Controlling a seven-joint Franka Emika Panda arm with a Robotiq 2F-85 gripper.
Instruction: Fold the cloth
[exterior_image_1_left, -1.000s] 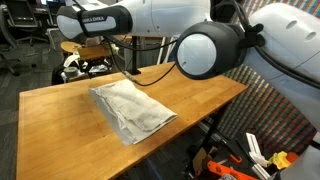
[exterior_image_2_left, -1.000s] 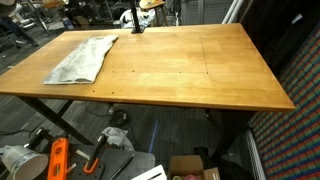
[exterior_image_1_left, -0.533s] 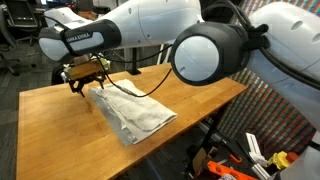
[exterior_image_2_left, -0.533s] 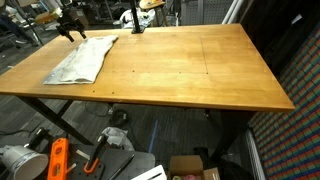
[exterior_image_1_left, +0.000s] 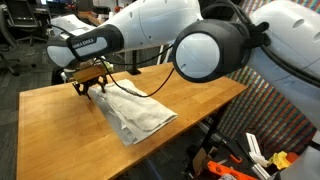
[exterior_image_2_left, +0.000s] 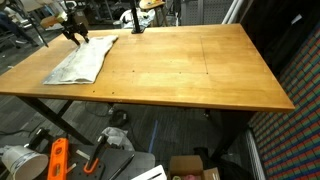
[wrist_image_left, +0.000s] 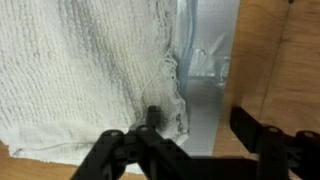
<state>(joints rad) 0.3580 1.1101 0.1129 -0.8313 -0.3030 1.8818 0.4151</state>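
Note:
A pale grey-white cloth (exterior_image_1_left: 135, 110) lies crumpled and partly flat on the wooden table (exterior_image_1_left: 50, 120). It shows in both exterior views, near one table corner (exterior_image_2_left: 82, 60). My gripper (exterior_image_1_left: 92, 88) hangs low over the cloth's far corner (exterior_image_2_left: 75, 35). In the wrist view the cloth (wrist_image_left: 90, 70) fills the left side. My gripper (wrist_image_left: 200, 125) is open and empty. One finger is over the cloth's frayed edge, the other over bare wood.
A shiny grey strip (wrist_image_left: 205, 60) lies on the table beside the cloth's edge. The table's wide wooden top (exterior_image_2_left: 190, 70) stretches away from the cloth. Orange tools (exterior_image_2_left: 57, 160) lie on a small dark stand, and a cardboard box (exterior_image_2_left: 190, 168) lies on the floor below.
The arm has come down over the cloth's far corner. The cloth has not moved.

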